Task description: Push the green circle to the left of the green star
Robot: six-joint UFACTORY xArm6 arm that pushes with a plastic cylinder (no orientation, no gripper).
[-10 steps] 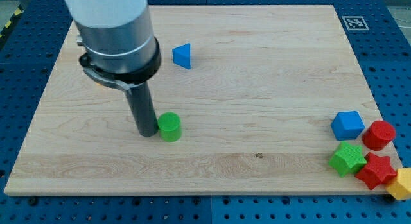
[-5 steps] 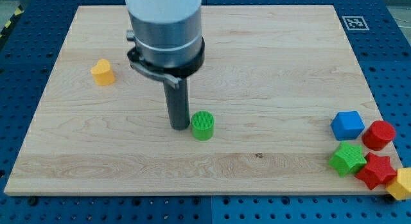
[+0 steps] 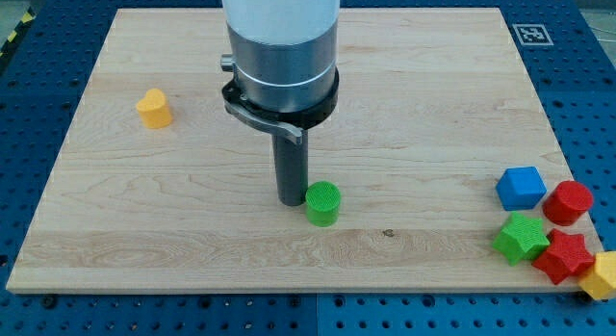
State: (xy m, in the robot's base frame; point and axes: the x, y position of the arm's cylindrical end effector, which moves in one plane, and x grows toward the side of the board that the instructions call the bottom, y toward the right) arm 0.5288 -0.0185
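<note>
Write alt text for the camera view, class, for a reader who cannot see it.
My tip touches the green circle from the view's left, mid-board. The green star sits far to the view's right, clustered with a blue block, a red circle and a red star. A yellow block lies at upper left.

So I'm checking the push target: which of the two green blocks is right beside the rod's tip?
The green circle, mid-board, sits just to the view's right of my tip. The green star lies far off among the blocks near the board's right edge.

Green circle [image 3: 322,202], upright near board's middle, green star [image 3: 522,237] far toward the view's right, among other blocks
</note>
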